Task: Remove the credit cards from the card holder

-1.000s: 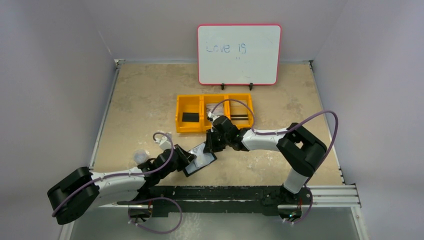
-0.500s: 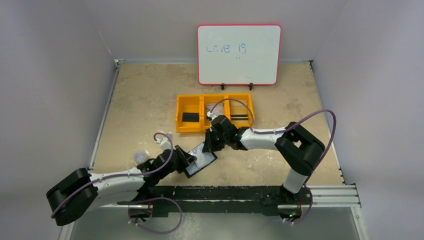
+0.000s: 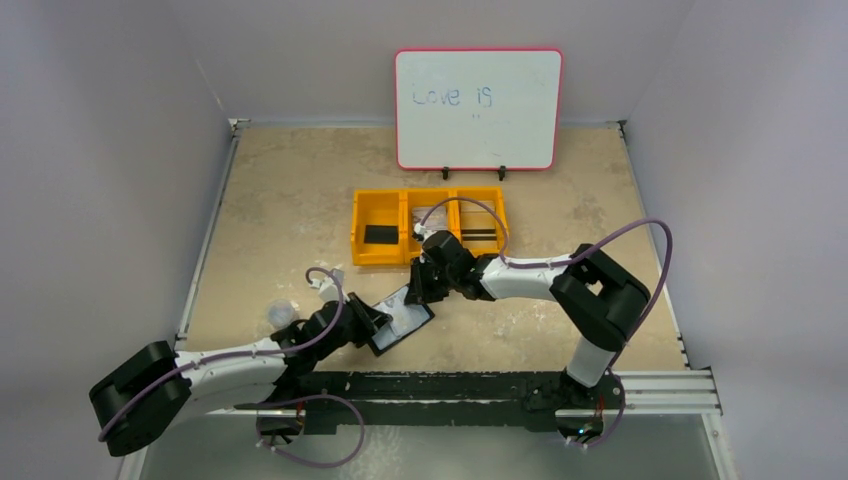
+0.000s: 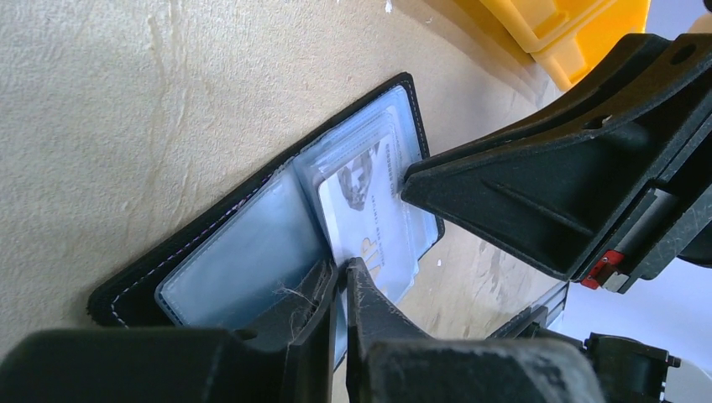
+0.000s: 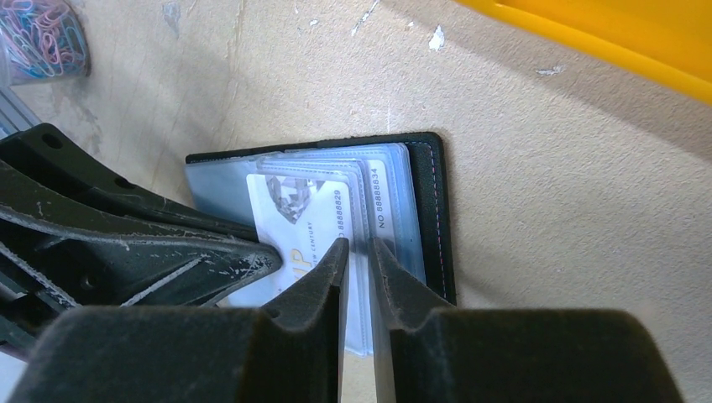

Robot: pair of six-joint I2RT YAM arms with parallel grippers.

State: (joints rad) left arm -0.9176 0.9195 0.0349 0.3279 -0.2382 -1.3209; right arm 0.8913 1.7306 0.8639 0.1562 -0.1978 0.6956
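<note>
The card holder (image 3: 403,322) lies open and flat on the table (image 3: 290,200), at about 7 o'clock from the yellow tray (image 3: 385,258) and well apart from it, with its clear pockets facing up. A pale credit card (image 5: 302,214) with a picture of a diamond and printed digits sits on top of the pockets, and a second card (image 5: 382,206) shows its edge just behind it. The left gripper (image 4: 342,267) reaches the holder from 8 o'clock. Its fingers are pressed almost together at the near edge by the middle fold, and a thin pale sheet shows in the slit between them. It seems to be the corner of the credit card, but I cannot tell this for sure. The right gripper (image 5: 357,245) comes from 2 o'clock, and its fingers pinch the edge of the clear pocket leaves, with only a narrow gap between them. The two grippers stand just beside each other over the holder. A whiteboard (image 3: 478,108) stands at 12 o'clock behind the tray, and a small tub of paper clips (image 3: 281,313) is at 9 o'clock from the holder.
</note>
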